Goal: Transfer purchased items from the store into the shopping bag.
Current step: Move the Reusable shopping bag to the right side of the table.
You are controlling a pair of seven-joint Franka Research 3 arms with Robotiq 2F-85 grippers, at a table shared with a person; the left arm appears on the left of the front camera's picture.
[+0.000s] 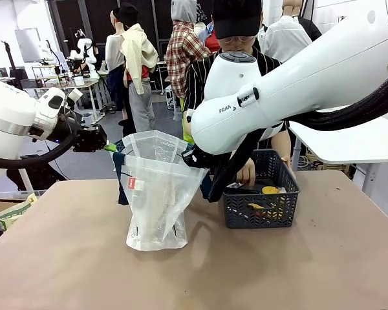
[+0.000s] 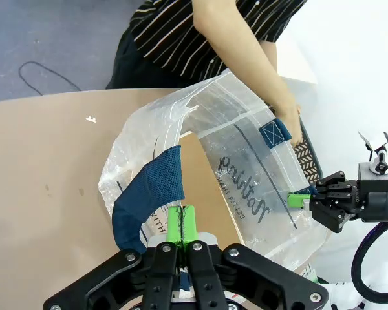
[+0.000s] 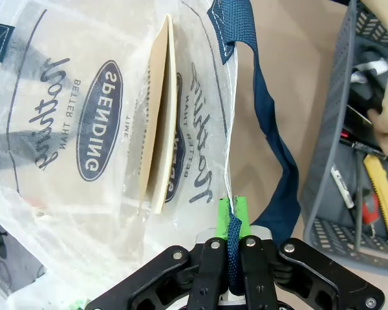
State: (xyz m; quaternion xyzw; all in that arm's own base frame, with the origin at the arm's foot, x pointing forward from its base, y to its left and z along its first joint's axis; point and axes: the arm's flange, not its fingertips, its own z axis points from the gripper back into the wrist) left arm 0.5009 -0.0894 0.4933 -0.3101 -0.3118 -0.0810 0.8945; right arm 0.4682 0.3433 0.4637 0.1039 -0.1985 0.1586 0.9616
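Holding shopping bag [image 1: 156, 194] upright at middle of table [image 1: 64, 258]: left claw [image 2: 181, 221] pinched shut on rim, right claw [image 3: 231, 216] pinched shut on navy strap [image 3: 271, 148]; purchased items [image 1: 269, 191] lying in grey basket [image 1: 258, 218] just beside bag

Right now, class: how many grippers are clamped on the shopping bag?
2. The left gripper clamps the shopping bag at one side of its top edge; the right gripper clamps the opposite side.

Brown table [image 1: 64, 258] nearest my camera, matte, evenly lit. Grey floor [image 1: 97, 165] beyond it, with a black cable [image 2: 45, 71] looped on it. White table [image 1: 349, 145] at right. Far left I see a cluttered bench [image 1: 64, 82] and a pale screen [image 1: 27, 44]. Dark panels [image 1: 84, 16] line the back wall.
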